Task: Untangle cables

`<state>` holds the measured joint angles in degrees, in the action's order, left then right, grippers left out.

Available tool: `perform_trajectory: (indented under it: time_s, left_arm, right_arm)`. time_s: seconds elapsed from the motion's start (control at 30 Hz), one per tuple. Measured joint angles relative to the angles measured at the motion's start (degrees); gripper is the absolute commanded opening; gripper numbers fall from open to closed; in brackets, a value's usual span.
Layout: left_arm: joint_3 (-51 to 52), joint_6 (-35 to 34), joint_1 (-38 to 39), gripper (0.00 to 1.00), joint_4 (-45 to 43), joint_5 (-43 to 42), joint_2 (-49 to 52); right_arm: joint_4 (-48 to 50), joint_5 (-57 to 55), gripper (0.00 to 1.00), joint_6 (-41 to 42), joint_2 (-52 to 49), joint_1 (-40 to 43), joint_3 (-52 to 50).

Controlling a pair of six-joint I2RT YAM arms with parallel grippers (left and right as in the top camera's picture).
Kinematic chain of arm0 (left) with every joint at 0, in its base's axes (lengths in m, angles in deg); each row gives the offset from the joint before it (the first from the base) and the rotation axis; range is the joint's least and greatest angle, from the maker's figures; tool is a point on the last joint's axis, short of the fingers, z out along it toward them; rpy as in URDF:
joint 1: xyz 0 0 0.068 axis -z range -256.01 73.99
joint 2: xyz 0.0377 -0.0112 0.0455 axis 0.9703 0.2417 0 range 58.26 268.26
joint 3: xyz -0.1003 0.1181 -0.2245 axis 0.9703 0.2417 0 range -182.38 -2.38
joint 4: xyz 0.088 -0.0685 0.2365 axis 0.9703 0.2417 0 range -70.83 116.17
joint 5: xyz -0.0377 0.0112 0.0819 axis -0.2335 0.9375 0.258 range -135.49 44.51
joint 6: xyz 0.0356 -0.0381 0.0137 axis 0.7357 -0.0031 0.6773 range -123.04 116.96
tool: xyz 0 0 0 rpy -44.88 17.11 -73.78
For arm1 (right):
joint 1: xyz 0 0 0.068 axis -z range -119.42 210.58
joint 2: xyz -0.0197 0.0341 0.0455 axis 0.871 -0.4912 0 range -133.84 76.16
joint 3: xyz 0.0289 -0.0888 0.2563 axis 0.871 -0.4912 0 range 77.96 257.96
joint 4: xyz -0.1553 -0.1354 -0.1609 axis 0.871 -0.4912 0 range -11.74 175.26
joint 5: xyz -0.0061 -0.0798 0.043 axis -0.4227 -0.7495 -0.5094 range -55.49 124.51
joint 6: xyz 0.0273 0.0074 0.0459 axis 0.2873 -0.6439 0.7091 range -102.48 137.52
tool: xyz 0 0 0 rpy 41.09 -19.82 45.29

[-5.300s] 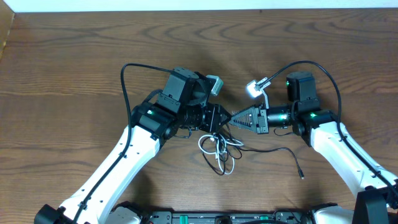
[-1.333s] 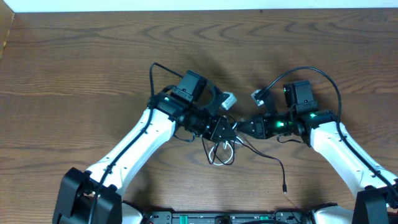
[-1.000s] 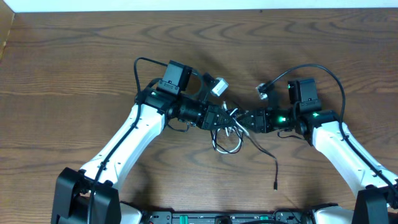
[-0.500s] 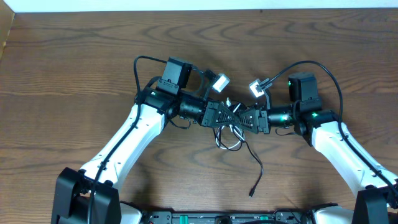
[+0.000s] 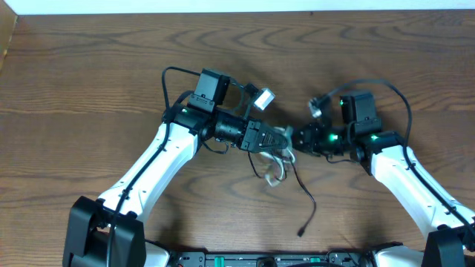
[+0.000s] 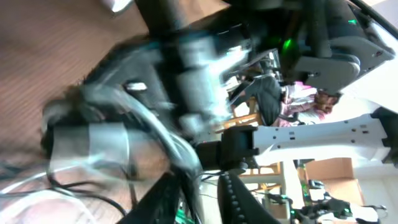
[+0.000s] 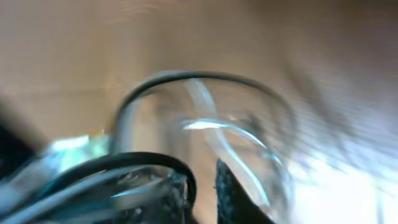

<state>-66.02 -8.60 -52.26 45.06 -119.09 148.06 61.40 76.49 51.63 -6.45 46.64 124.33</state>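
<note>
Overhead view: the left arm (image 5: 152,172) rose from 7 o'clock, bent at its elbow and reached toward 3 o'clock, while the right arm (image 5: 404,176) rose from 5 o'clock and reached toward 9 o'clock, so that the left gripper (image 5: 277,138) and the right gripper (image 5: 298,138) stood tip to tip near the middle of the wooden table (image 5: 89,81). The white cable (image 5: 273,172) hung in small loops at 6 o'clock from the meeting point, tangled with the black cable (image 5: 306,199), whose free length ran on toward 6 o'clock and ended in a small plug on the wood. Motion blur hid the fingertips, so whether either gripper was clamped or parted could not be told. Left wrist view: the left gripper (image 6: 198,180) showed two dark fingers rising from the lower edge, with smeared pale strands of the white cable (image 6: 163,138) crossing just above them; the right arm (image 6: 348,134) filled the field toward 3 o'clock. The blur left the finger spacing unreadable. Right wrist view: the right gripper (image 7: 199,196) appeared only as two dark shapes at 6 o'clock. The black cable (image 7: 155,158) arched toward 9 o'clock, the white cable (image 7: 211,127) looped above it, and the table (image 7: 186,31) lay behind. Grip state could not be told here.
</note>
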Motion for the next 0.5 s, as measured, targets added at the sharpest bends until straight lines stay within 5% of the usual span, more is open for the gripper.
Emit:
perform_trajectory:
  time_s: [0.3, 0.5]
  left_arm:
    - [0.0, 0.0, 0.1, 0.28, 0.7, -2.6, -0.2]
    - [0.0, 0.0, 0.2, 0.28, 5.2, 4.6, -0.2]
  right_arm:
    - [-15.6, -29.0, 0.12, 5.3, -0.6, 0.4, -0.4]
    - [-12.7, -29.9, 0.17, 3.3, -0.6, 0.7, -0.4]
